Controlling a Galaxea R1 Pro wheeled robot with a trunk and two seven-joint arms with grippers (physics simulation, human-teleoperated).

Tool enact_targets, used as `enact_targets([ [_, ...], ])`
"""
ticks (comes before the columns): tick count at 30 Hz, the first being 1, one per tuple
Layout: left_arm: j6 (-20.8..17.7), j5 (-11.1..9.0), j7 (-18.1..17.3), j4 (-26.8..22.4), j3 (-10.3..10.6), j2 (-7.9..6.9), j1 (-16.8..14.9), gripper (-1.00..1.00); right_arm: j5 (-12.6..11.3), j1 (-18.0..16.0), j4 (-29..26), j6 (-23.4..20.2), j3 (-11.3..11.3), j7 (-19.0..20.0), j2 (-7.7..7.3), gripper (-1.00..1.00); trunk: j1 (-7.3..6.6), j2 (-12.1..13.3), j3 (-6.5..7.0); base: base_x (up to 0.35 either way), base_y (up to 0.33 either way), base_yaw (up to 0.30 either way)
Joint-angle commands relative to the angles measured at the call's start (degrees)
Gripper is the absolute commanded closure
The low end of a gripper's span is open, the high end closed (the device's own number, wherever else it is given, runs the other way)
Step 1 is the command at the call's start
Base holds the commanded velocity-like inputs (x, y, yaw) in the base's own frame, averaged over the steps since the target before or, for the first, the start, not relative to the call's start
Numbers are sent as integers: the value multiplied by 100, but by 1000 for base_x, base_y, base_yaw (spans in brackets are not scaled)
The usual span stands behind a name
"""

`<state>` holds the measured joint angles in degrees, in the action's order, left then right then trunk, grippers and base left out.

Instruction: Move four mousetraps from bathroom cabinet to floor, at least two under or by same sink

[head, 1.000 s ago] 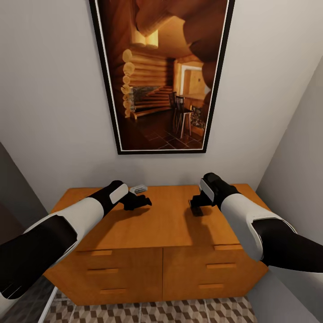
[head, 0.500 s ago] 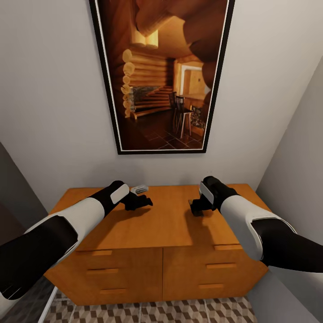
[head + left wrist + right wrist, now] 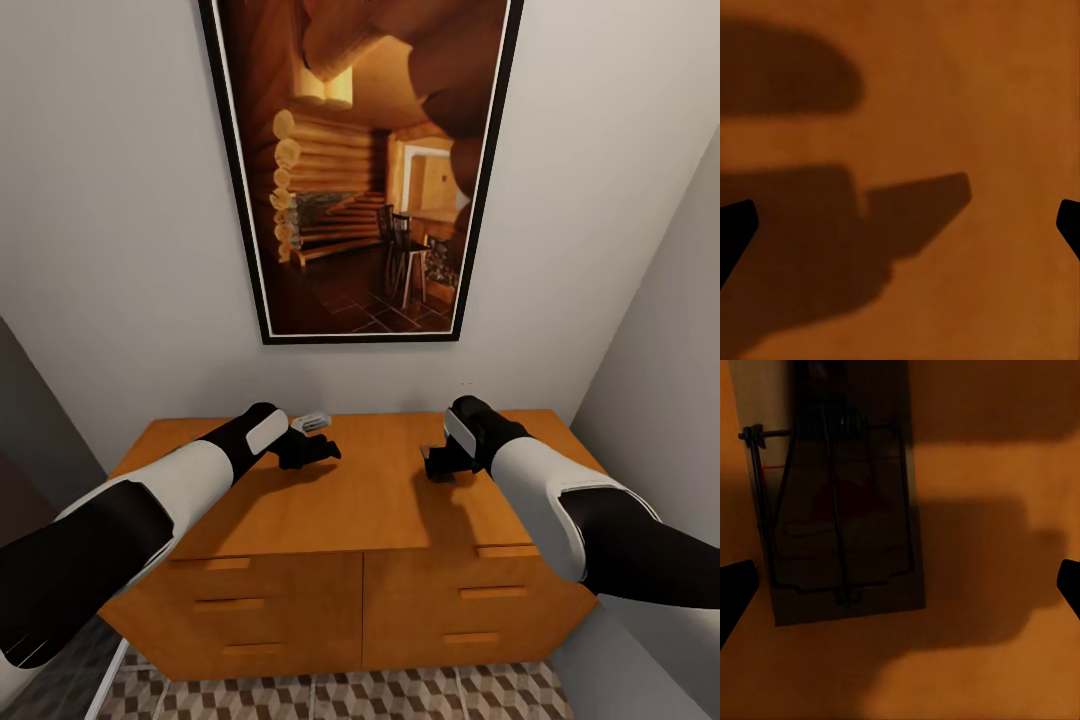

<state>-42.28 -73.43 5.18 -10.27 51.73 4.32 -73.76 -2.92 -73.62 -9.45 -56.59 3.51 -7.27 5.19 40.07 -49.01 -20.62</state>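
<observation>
The orange-brown cabinet [image 3: 370, 500] stands against the wall, and both arms reach over its flat top. In the left wrist view my left gripper [image 3: 900, 225] is open over bare wood and shadow. My right gripper [image 3: 438, 466] hovers low over the top's right half. The right wrist view shows this gripper [image 3: 900, 589] open above a mousetrap [image 3: 840, 510], a dark board with a wire frame that lies flat, off to one side of the gap between the fingertips [image 3: 735, 592].
A large framed picture [image 3: 360, 170] hangs on the wall above the cabinet. Grey walls close in at the right [image 3: 670, 400] and left. The cube-patterned bathroom floor [image 3: 330, 695] shows below the drawer fronts [image 3: 260, 600].
My right gripper has barely moved over the cabinet top. The left arm has barely moved.
</observation>
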Motion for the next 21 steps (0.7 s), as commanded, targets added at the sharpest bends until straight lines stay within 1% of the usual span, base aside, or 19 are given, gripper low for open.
enact_targets([
  [1, -8, -154, 53, -13, -31, -2, 107, -100, -33, 0, -5, -23, 36, -19, 0, -100, 2, -4, -9, 0, 0, 0],
  [19, -8, -154, 53, -18, -31, -2, 107, -100, -27, 28, -4, 70, 43, -20, 8, -100, 2, -4, -9, 0, 0, 0],
  [20, -8, -154, 53, -18, -31, -2, 107, -100, -26, 29, -4, 73, 44, -20, 8, 100, 2, -4, -9, 0, 0, 0],
  [21, -8, -154, 53, -18, -31, -2, 107, -100, -24, 30, -4, 74, 44, -20, 8, 100, 2, -4, -9, 0, 0, 0],
])
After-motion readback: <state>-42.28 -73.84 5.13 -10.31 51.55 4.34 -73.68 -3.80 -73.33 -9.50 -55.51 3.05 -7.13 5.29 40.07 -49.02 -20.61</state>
